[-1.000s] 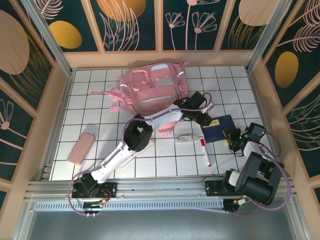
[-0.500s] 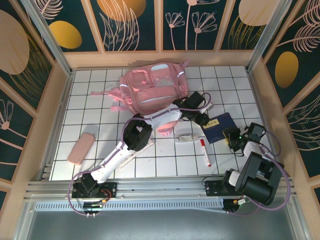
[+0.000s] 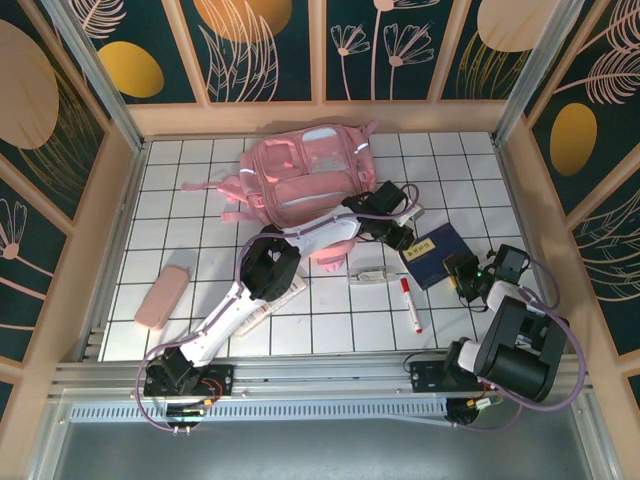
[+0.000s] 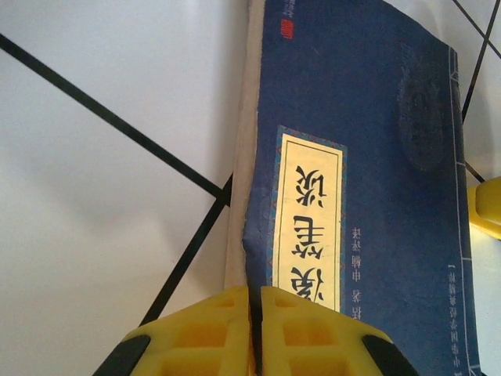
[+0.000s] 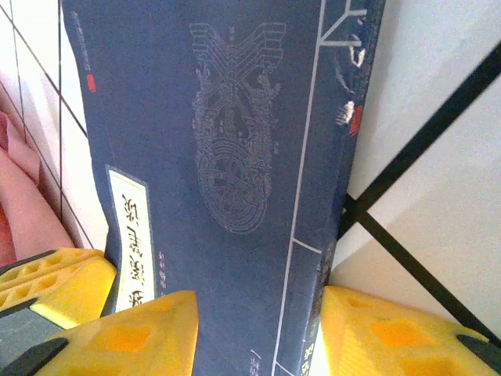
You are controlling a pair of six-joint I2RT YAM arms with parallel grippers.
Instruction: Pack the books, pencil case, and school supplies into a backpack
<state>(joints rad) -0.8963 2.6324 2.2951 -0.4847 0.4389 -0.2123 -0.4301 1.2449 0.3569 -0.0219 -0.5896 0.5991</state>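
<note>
The dark navy book [image 3: 437, 254] lies flat on the tiles, right of the pink backpack [image 3: 300, 175]. My left gripper [image 3: 405, 243] is at the book's left corner. In the left wrist view its yellow fingers [image 4: 254, 294] are shut on the edge of the book's cover [image 4: 376, 141], beside the pale label. My right gripper [image 3: 462, 272] is at the book's lower right edge with its jaws apart [image 5: 258, 301]. One finger lies over the cover [image 5: 235, 157] and the other stands beside the spine. The red-capped marker [image 3: 410, 305] lies in front of the book. The pink pencil case [image 3: 162, 297] lies far left.
A small white item [image 3: 370, 274] lies between the backpack and the marker. A long white flat item [image 3: 275, 305] sits partly under the left arm. Wooden walls [image 3: 520, 190] enclose the tiled table on three sides. Pink fabric [image 5: 23, 204] shows just past the book.
My left gripper's jaws have closed on the book's corner. The book has turned and slid slightly toward the backpack. The right gripper has stayed at the book's edge.
</note>
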